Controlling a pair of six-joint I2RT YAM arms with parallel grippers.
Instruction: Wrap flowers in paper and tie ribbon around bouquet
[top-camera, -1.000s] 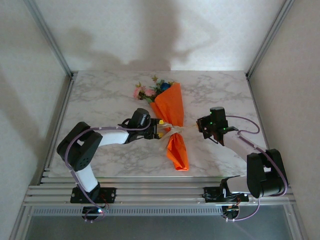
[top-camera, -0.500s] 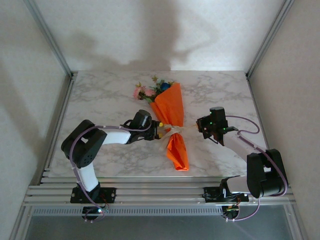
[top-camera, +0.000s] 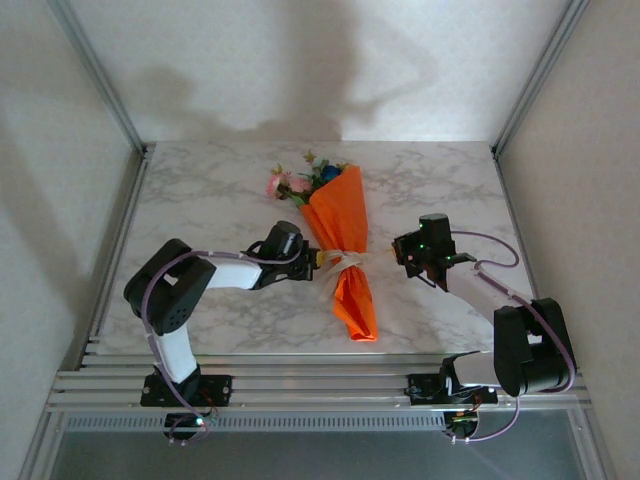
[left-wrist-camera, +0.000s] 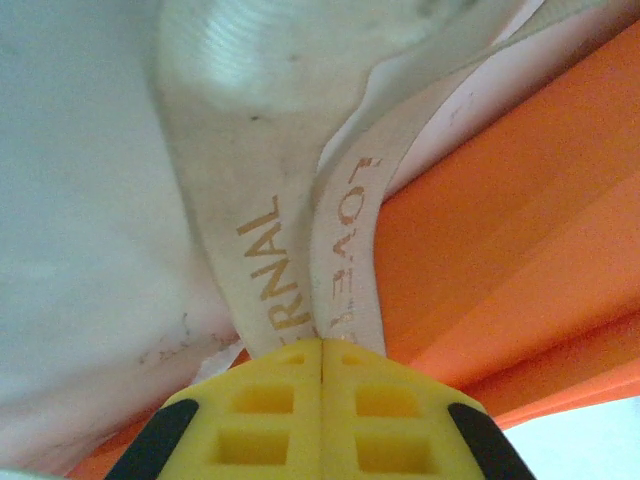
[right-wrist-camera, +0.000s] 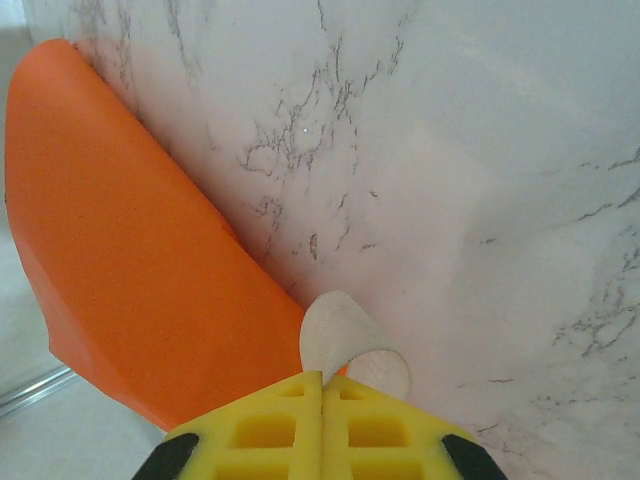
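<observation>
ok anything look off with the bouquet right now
Nothing stands out: the bouquet lies flat on the table, its paper untorn, the ribbon round its waist, and the left tool and right tool are each shut on the ribbon.

The orange paper (top-camera: 343, 215) is looking thin, smooth and matt, the cream ribbon (left-wrist-camera: 345, 250) is showing a fine woven cloth with dull gold letters, the desk (right-wrist-camera: 450, 150) is shining softly like smooth white marble, and the jaws of the left gripper (left-wrist-camera: 322, 350) are looking like matt yellow plastic.
</observation>
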